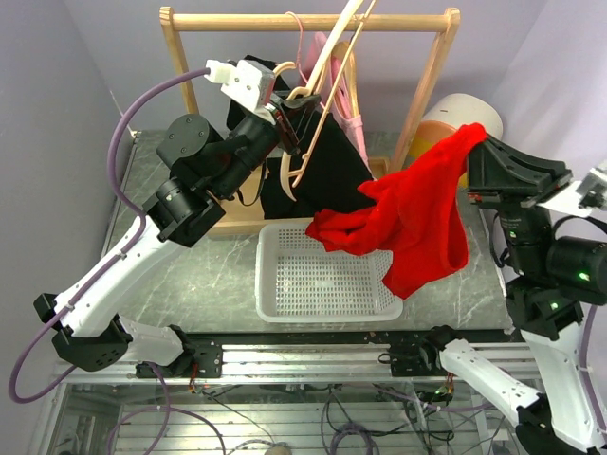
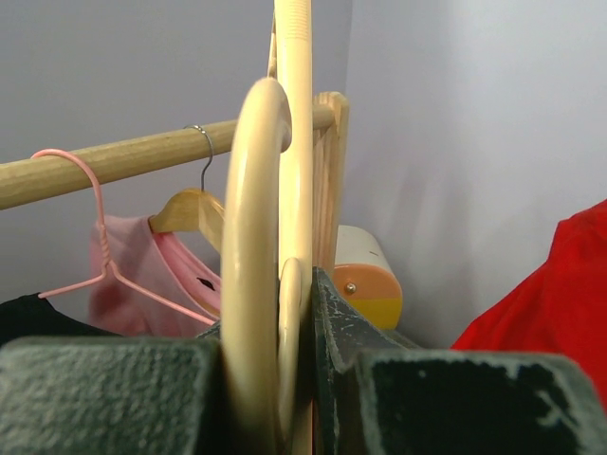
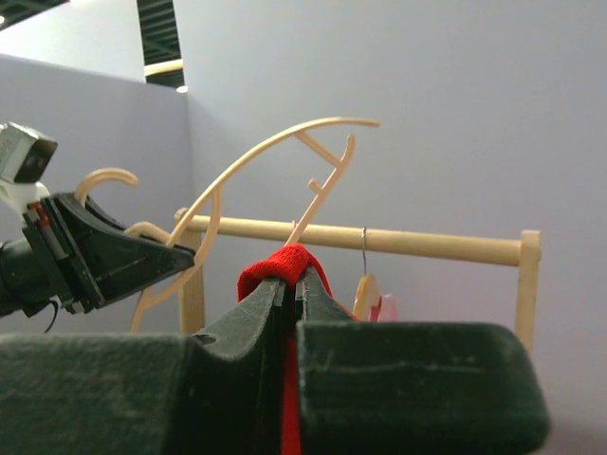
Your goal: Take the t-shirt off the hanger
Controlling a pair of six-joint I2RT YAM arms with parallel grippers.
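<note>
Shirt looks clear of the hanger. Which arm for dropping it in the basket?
Right. The right gripper is shut on the red t-shirt, which hangs partly over the white basket. The left gripper is occupied, clamped on the hanger up by the rack.

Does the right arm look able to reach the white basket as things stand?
Probably yes: the right gripper, shut on the red t-shirt, sits just beyond the white basket's right side, the shirt drapes over its rim, and nothing stands between.
</note>
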